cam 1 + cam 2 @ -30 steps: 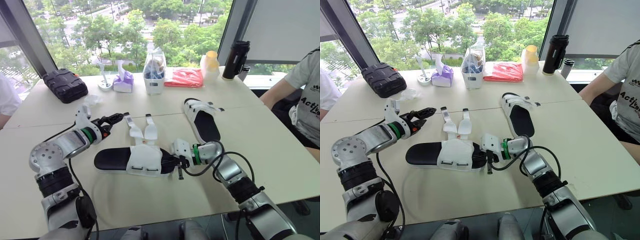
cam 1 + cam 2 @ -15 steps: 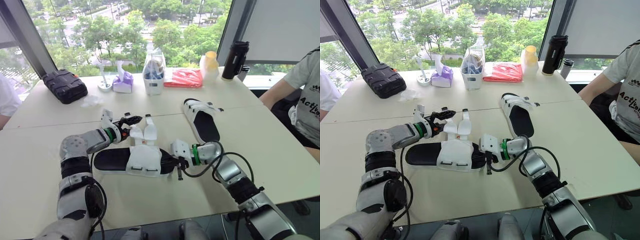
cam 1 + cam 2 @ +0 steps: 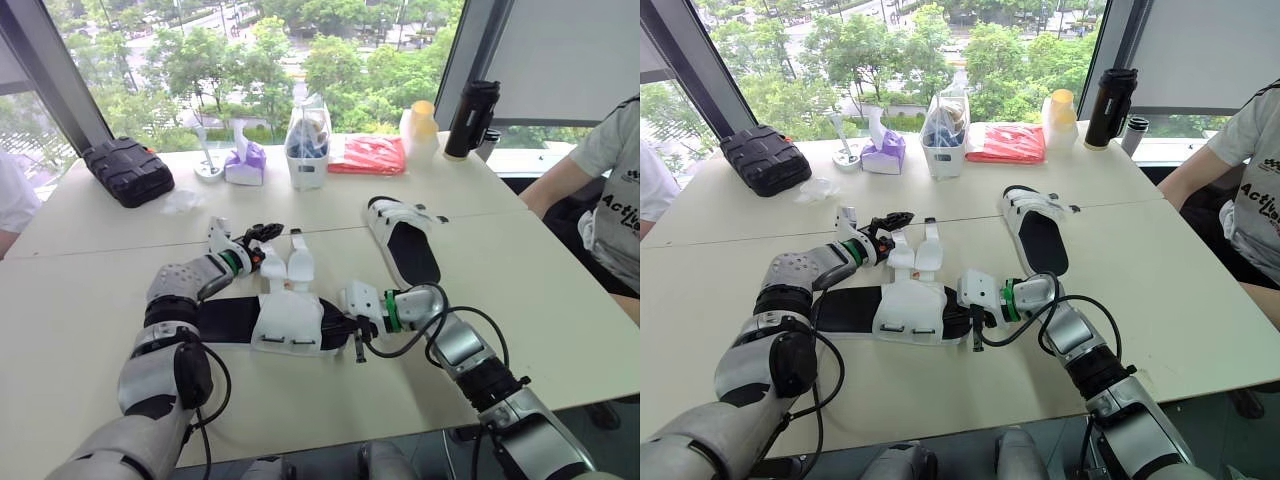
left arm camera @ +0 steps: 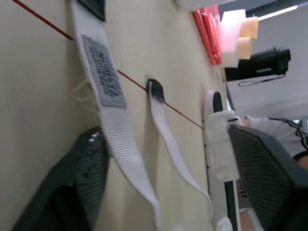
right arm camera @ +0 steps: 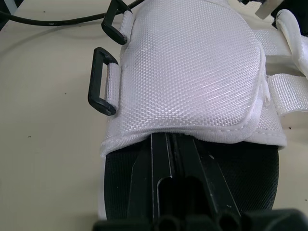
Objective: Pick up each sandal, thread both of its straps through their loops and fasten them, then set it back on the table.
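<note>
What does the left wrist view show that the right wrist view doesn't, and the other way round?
Left wrist view: the open left gripper over the loose strap ends, the second sandal and a black flask. Right wrist view: the right gripper shut on the near sandal, and its two black loops. Both: that sandal's white straps and the table.

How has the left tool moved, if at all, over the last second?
Yes: the left tool went right, away from the black case, reaching the nearest loose strap.
</note>
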